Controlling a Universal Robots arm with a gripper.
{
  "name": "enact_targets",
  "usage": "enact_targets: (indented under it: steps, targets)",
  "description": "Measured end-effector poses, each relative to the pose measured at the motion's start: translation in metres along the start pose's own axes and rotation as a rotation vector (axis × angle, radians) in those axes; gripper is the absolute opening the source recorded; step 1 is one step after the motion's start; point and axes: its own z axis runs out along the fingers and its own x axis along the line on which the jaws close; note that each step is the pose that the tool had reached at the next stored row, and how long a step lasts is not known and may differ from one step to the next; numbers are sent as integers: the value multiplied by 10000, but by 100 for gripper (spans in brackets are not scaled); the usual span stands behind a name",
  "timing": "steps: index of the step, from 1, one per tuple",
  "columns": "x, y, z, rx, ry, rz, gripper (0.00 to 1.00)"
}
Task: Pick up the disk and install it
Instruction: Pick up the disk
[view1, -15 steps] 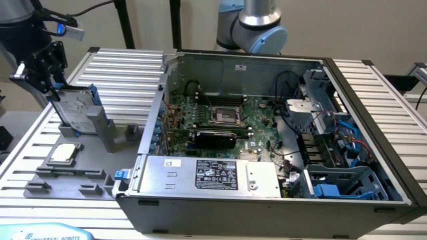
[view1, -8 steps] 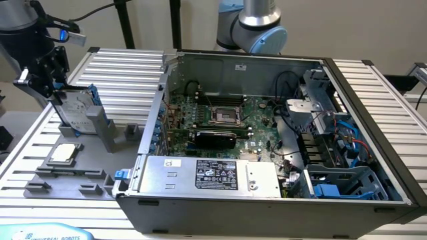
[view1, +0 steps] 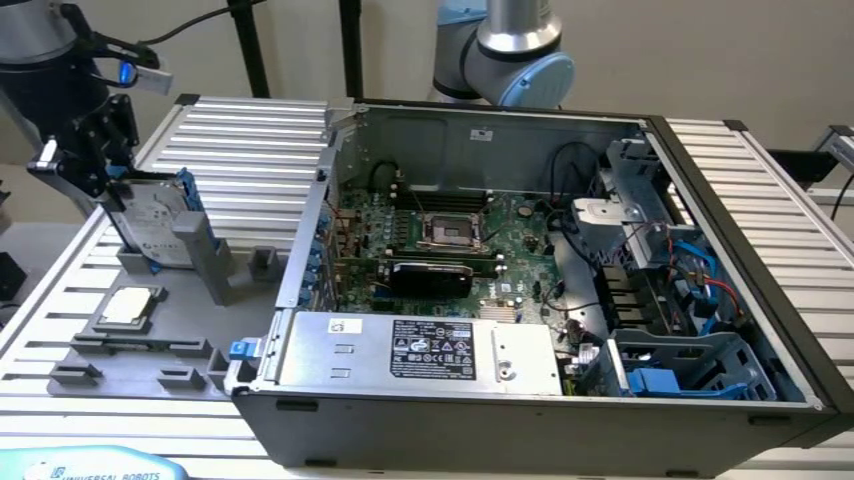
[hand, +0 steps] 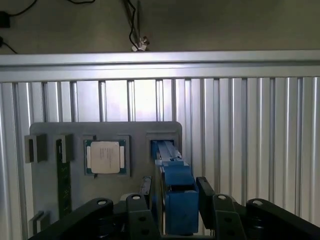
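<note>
disk upright in grey holder | silver, blue frame | gripper astride it, grip cannot be told

Soft, even indoor light; the ribbed counter gleams with pale glare, while inside the computer case mild shadow gathers.

1. Tray lies on the bench, at the exterior view's left of the open computer case.
2. Disk stands upright in a tray slot. Chip lies flat beside it, nearer the exterior camera.
3. Gripper sits over the disk, fingers on either side.
</note>
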Motion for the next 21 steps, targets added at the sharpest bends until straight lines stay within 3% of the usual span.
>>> enact_targets:
  steps: [8, 11, 21]
  targets:
    - [0, 2, 2, -1, 0, 0, 46]
    - [0, 3, 2, -2, 0, 0, 33]
    - [33, 1, 1, -1, 0, 0, 33]
